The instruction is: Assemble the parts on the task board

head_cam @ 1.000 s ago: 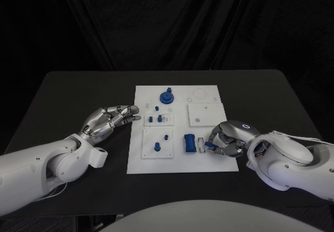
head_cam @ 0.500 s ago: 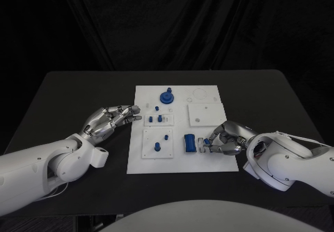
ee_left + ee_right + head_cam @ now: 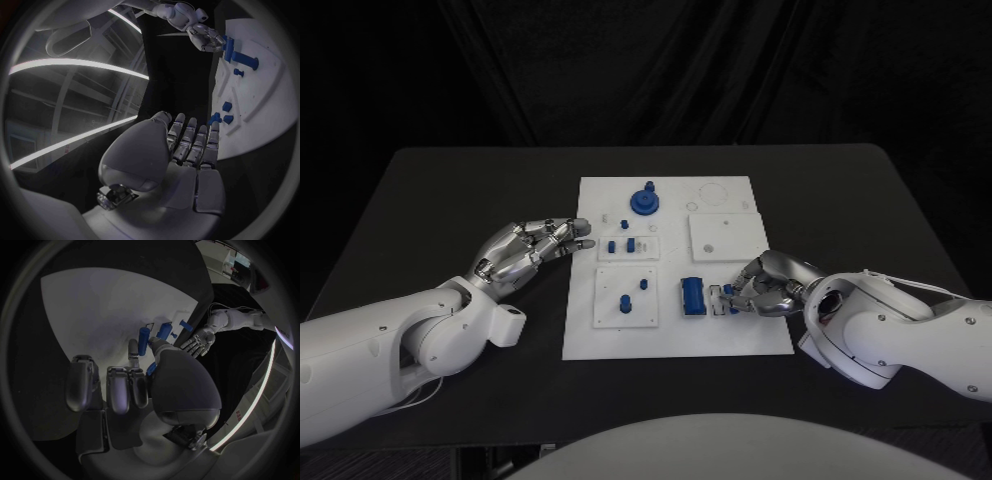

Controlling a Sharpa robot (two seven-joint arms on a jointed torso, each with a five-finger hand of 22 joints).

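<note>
The right hand (image 3: 764,285) pinches a small blue part (image 3: 728,294) between thumb and finger, and since a second ago it has slid a little toward the blue block (image 3: 692,296) on the task board (image 3: 733,335), the part now just beside that block. The left hand (image 3: 531,250) has stayed above the worktop (image 3: 444,190) at the board's left edge, fingers loosely spread and holding nothing. The other blue parts (image 3: 645,200) stand unmoved.

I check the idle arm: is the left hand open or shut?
Open: the left hand holds nothing, its fingers stretched out beside the task board.
</note>
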